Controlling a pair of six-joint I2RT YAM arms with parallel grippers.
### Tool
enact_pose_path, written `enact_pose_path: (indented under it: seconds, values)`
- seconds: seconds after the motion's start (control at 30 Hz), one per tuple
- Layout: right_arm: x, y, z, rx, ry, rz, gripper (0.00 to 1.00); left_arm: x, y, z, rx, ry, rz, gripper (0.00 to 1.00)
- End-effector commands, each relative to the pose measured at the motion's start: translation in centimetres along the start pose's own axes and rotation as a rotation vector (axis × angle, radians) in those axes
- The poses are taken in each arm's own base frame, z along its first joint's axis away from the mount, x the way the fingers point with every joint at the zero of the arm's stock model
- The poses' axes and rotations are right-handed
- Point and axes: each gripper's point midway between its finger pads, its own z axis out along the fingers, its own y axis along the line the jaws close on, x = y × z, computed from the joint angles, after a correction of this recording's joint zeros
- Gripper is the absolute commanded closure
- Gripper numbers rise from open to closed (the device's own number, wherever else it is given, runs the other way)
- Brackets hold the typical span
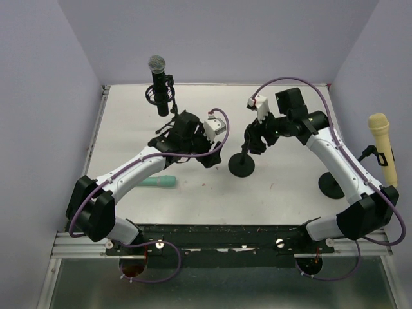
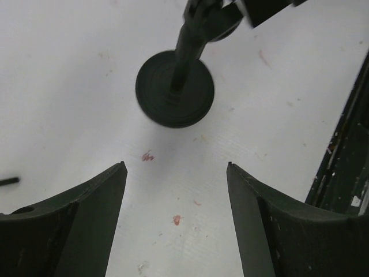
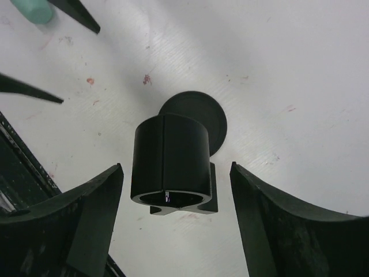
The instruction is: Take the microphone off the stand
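The teal microphone (image 1: 159, 182) lies flat on the white desk (image 1: 283, 199), left of centre, with one end hidden under the left arm's forearm. It is well apart from the small stand (image 1: 241, 165) that sits in the middle of the desk on a round black base.

The right end effector (image 3: 176, 167) hangs over that stand with its jaws wide apart. In the right wrist view the stand's black clip (image 3: 170, 164) sits between the two fingers with a clear gap on each side, so nothing is gripped. The clip is an open-topped cylinder, empty, and the round base shows on the desk below it. The teal microphone's end peeks in at the upper left corner of that view.

The left end effector (image 2: 176, 167) is also open and holds nothing; only bare desk with a few red specks lies between its fingers. It points towards the stand's base and post, which show just ahead of it in the left wrist view.

At the back left of the desk a black microphone (image 1: 158, 77) stands upright in its own stand. At the right edge a yellow microphone (image 1: 381, 145) is held up by another.
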Motion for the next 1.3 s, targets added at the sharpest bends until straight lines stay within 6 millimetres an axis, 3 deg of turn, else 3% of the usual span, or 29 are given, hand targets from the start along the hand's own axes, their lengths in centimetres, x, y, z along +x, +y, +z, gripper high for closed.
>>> enact_pose_path:
  seconds: [0.0, 0.17, 0.37, 0.43, 0.6, 0.77, 1.13, 1.27]
  values:
    - [-4.1, 1.2, -2.6, -0.044, -0.067, 0.035, 0.13, -8.7, -5.7, -2.8, 0.292, -0.307, 0.200, 0.21]
    - [-7.4, 1.3, -5.3, -0.021, -0.138, 0.046, 0.06, -12.7, -7.3, -1.6, 0.415, -0.331, 0.215, 0.20]
    - [-8.0, 0.7, -6.8, 0.053, -0.171, 0.072, 0.06, -14.8, -7.3, 0.4, 0.438, -0.328, 0.132, 0.14]
    - [-7.7, 0.2, -7.1, 0.078, -0.173, 0.080, 0.06, -14.8, -6.9, 1.3, 0.416, -0.313, 0.091, 0.14]
    - [-7.8, -0.7, -7.8, 0.109, -0.194, 0.096, 0.06, -14.5, -4.0, 3.5, 0.238, -0.287, -0.075, 0.14]
    - [-7.3, -1.3, -7.6, 0.128, -0.189, 0.107, 0.06, -13.6, -4.9, 4.2, 0.277, -0.260, -0.158, 0.15]
    - [-6.4, -2.0, -7.2, 0.158, -0.177, 0.119, 0.06, -11.8, -6.3, 5.9, 0.360, -0.208, -0.171, 0.19]
    - [-5.9, -2.2, -7.3, 0.176, -0.170, 0.121, 0.06, -12.0, -6.7, 6.0, 0.375, -0.212, -0.162, 0.33]
